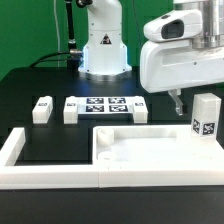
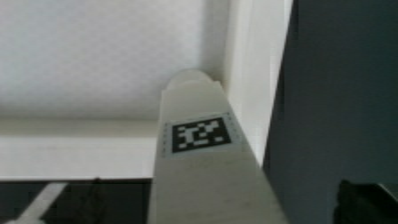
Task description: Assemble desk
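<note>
Gripper hangs low over the tabletop, at its far corner on the exterior view's right. From outside only one dark finger shows clearly. The upright leg stands just beside it, tag facing the camera, with its base down at the tabletop's far rim. Can't tell from this side whether finger and leg touch.

Wrist view: same upright leg runs straight out from under the tool, dead centre, tag sharp. Its far end sits right at an inner corner of the tabletop, where two rim walls meet. Blurry shapes either side of the leg may be the fingers, but they're too soft to call. Clamped on the leg or loose around it: can't tell.

Tabletop lies flat, rim up, directly below the tool, and looks to sit against the long side of the border wall.

Rest of the kit is on the black table, well away from the tool. The marker board lies flat. The third leg is at the board's end nearest the gripper. The second leg is at the board's other end. The outer leg is farthest from the gripper. All three lie apart from each other.
</note>
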You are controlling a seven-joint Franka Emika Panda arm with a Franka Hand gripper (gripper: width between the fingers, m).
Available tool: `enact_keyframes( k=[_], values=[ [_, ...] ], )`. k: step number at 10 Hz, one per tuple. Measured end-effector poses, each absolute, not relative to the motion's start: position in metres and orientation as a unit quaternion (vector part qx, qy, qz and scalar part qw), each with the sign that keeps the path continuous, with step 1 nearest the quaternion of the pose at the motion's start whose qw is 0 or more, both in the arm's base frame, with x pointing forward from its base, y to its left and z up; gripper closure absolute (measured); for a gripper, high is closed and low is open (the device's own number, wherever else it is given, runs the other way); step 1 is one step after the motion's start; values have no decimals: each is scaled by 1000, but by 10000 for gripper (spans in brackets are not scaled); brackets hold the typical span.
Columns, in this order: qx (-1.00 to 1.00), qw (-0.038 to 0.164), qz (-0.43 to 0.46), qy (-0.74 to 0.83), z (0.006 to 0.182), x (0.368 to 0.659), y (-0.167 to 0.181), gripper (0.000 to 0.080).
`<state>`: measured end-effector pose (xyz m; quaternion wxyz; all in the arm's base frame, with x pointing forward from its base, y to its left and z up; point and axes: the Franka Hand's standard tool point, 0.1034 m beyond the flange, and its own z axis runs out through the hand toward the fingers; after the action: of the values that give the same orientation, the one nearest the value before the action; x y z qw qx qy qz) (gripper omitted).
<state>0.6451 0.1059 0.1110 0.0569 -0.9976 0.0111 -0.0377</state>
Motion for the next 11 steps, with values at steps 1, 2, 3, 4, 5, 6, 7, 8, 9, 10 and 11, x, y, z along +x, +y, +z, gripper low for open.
enact_keyframes(
  k=[1,2,3,4,5,6,7,8,9,10,11],
  values=[
    [-997,58,-37,24,111,645,106,269],
    [-996,59,-35,51,111,645,106,406],
    [-994,59,-33,85,110,645,104,406],
    [-988,59,-29,143,110,645,104,505],
    [-980,57,-27,190,111,645,104,505],
    [-972,57,-26,226,111,645,104,505],
    [-955,59,-22,290,110,645,104,505],
    [-934,65,-17,351,109,645,103,505],
    [-901,72,-9,427,109,645,103,505],
    [-856,81,2,511,109,645,104,505],
    [-805,97,9,585,108,645,106,505]
  ],
)
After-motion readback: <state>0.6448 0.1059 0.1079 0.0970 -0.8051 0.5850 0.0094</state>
